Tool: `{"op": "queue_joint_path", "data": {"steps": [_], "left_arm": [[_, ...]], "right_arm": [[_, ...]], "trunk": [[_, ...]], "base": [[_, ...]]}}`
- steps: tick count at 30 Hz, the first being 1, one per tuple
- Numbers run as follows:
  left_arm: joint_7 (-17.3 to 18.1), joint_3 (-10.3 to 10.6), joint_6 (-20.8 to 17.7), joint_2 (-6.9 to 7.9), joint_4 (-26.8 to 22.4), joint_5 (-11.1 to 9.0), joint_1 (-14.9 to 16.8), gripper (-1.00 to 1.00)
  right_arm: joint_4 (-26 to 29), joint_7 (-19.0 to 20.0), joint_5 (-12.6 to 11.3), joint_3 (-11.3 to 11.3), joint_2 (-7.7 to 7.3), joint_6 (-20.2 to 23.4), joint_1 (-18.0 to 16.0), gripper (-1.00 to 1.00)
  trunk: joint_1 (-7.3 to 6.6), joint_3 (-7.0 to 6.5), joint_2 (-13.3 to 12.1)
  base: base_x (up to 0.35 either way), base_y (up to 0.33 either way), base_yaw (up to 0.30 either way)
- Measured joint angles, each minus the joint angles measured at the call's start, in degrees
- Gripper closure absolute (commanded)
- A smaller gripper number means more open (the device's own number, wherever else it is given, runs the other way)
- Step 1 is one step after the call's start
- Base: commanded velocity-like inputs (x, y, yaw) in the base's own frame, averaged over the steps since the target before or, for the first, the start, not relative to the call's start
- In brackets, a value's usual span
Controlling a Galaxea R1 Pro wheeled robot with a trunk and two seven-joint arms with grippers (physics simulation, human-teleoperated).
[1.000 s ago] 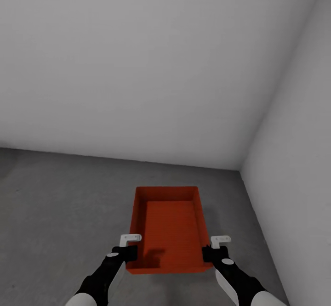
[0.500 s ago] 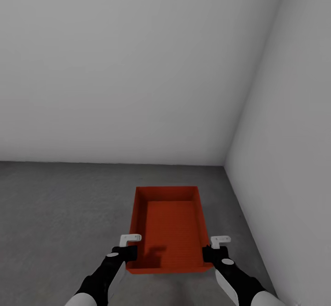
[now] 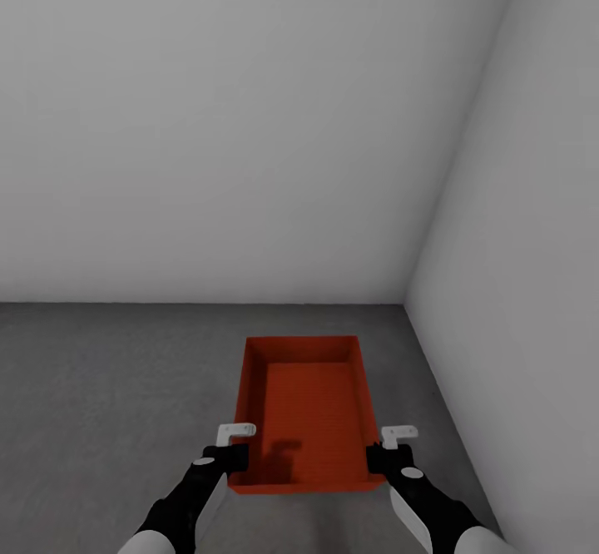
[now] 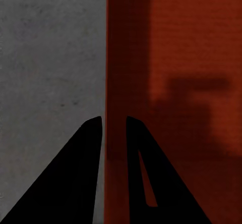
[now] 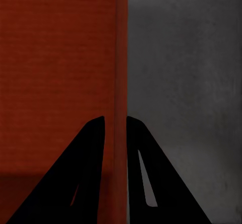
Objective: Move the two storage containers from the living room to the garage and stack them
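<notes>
Head view with both wrist views: a single orange-red storage container (image 3: 303, 408), open-topped and ribbed on its bottom, is held level in front of the robot over the dark grey floor (image 3: 108, 388) of the garage, near the corner where the white back wall (image 3: 233, 121) meets the white side wall (image 3: 532, 288). The left pincer (image 3: 235, 448) straddles the container's left long wall close to the near end, and the right pincer (image 3: 383, 452) straddles the right long wall at the matching place. In the left wrist view the left pincer (image 4: 114, 124) stands narrow, one black finger (image 4: 91, 148) outside over the concrete and the other inside the bin, with the thin wall (image 4: 114, 82) clamped between them; the right wrist view shows the right pincer (image 5: 115, 124) gripping the opposite wall (image 5: 121, 57) in the same manner. Whether the container's underside touches the floor cannot be told from these views; the shadow at its right edge suggests it hangs a little above. Judged progress: one container has reached the garage but is not yet released. Remaining, as far as can be judged: set this bin down and open both pincers, with the second container to be stacked on it.
</notes>
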State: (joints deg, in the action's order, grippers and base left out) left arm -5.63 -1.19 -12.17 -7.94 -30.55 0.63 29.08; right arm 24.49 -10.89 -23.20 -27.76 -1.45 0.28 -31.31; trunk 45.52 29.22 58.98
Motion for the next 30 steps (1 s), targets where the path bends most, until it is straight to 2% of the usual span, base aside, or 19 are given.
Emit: {"op": "queue_joint_path", "data": {"steps": [10,30], "left_arm": [[0.01,0.01,0.09,0.0,0.0,-0.03,0.0,1.0],[0.0,0.0,-0.11,0.0,-0.01,0.04,0.0,1.0]], "right_arm": [[0.09,-0.02,0.02,-0.01,-0.03,0.0,0.0,1.0],[-0.1,0.03,-0.02,0.07,0.04,0.0,0.0,1.0]], "trunk": [[0.01,0.0,0.0],[0.02,0.0,0.0]], "base": [[0.283,0.06,0.0],[0.11,0.001,0.0]]}}
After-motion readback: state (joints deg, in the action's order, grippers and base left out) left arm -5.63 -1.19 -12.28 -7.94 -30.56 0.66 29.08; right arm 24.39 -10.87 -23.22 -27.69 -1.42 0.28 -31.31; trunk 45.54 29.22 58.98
